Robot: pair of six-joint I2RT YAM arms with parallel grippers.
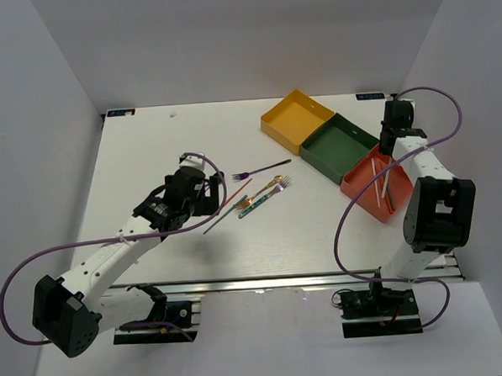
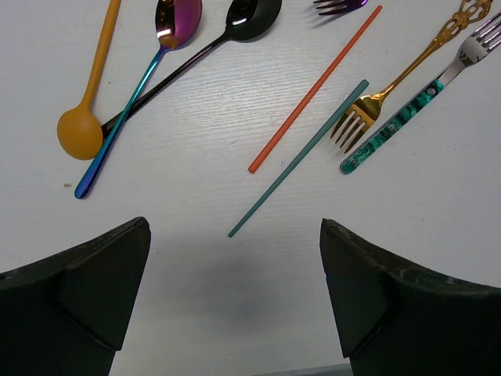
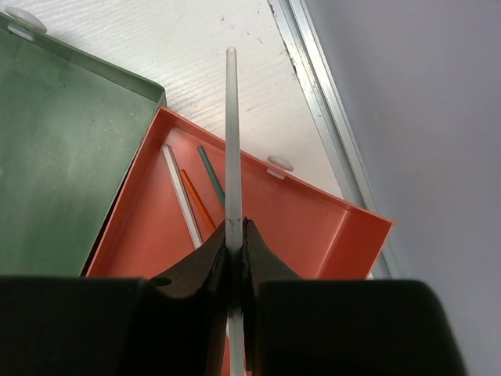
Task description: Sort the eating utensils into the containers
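A: Left gripper [image 2: 235, 262]?
B: Jaws wide apart over the white table [image 2: 196, 196], thin teal chopstick [image 2: 297, 157] just ahead.
A: Right gripper [image 3: 233, 239]?
B: Jaws clamped on a pale grey chopstick [image 3: 231, 141], above the shallow red-orange square tray [image 3: 305, 223]

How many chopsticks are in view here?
6. On the table: red chopstick, teal chopstick. In the red tray: white stick, orange stick, dark teal stick. The right fingers pinch another white chopstick. Others may be hidden.
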